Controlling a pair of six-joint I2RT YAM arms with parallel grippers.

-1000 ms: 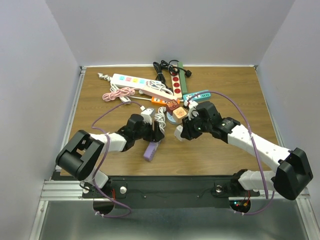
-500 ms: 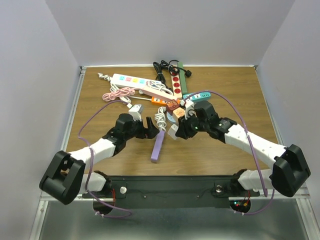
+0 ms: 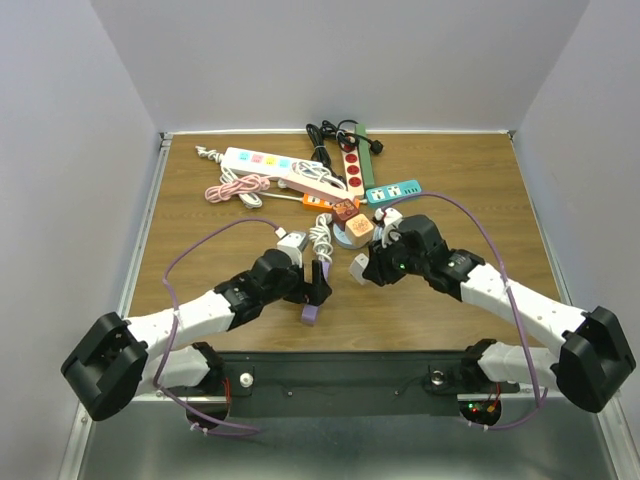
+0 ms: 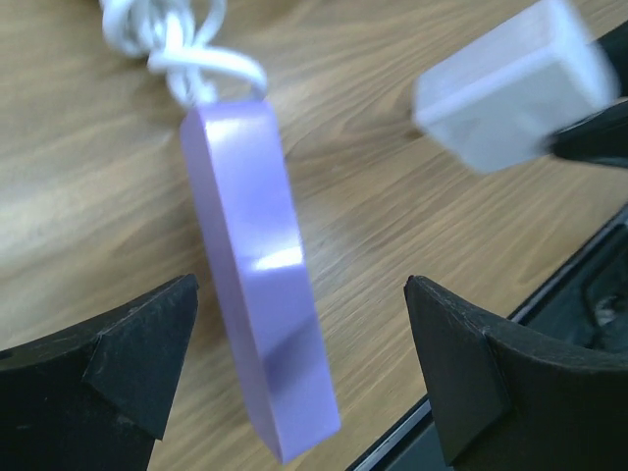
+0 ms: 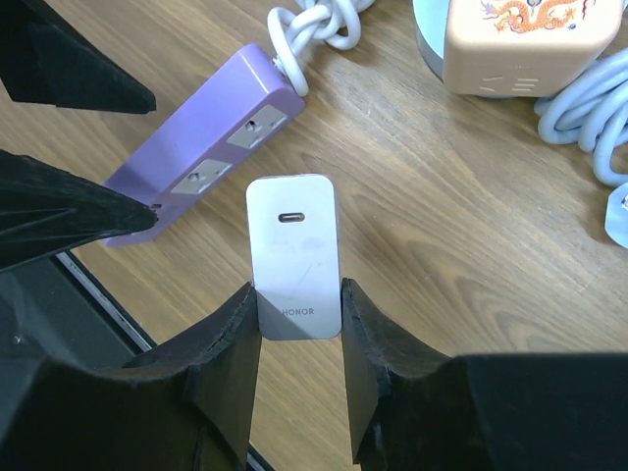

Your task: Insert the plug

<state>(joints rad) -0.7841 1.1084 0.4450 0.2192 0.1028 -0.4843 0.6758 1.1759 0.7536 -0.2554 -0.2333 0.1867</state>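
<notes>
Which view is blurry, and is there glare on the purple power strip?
Left wrist view: the white charger is smeared and out of focus, and the purple power strip carries a bright glare patch. Right wrist view: sharp, with the charger's lettering readable. Top view: even light, only soft shadows.

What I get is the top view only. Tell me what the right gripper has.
Observer: The right gripper is shut on a white charger marked HONOR. Its USB-C port faces the wrist camera.
Operator: Report the sockets on the strip.
Observer: The right wrist view shows two sockets on one long face of the purple power strip. That face is turned toward the charger.
Operator: Now give me the left gripper.
Observer: The left gripper is open. It has one jaw on each side of the strip, and in its wrist view neither jaw touches it.
</notes>
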